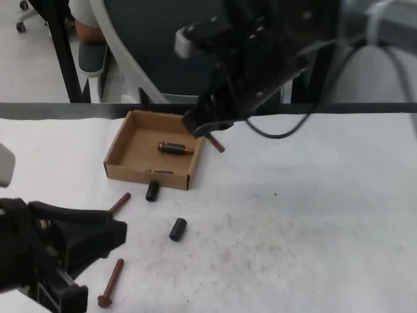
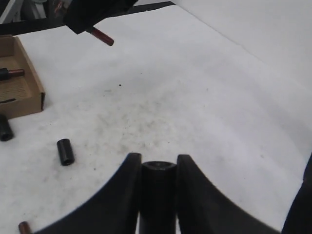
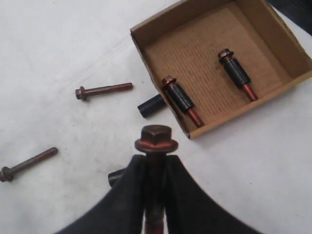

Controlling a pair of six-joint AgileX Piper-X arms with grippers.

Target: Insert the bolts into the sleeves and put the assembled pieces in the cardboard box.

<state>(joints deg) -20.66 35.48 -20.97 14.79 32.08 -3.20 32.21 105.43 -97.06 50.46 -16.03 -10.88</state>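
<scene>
Black sleeve (image 2: pixel 157 195) clamped in left hand (image 2: pixel 158 162), desk (image 1: pixel 313 215) 8 o'clock. Two loose bolts (image 1: pixel 111 282) and two spare sleeves (image 1: pixel 178 229) at cardboard box (image 1: pixel 146 173) 6 o'clock; two assembled pieces (image 3: pixel 181 100) inside. Right hand (image 3: pixel 155 163) pinches bolt (image 3: pixel 156 139) over box's 2 o'clock corner.

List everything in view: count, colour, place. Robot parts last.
cardboard box: one, brown, near the bench's far edge.
assembled pieces: two, copper bolts in black sleeves, lying inside the box.
loose sleeves: two, black, on the bench before the box.
loose bolts: two, copper, on the bench beside those sleeves.
bench: one, white.
left tool: one, black, shut on a sleeve.
right tool: one, black, shut on a bolt, by the box.
</scene>
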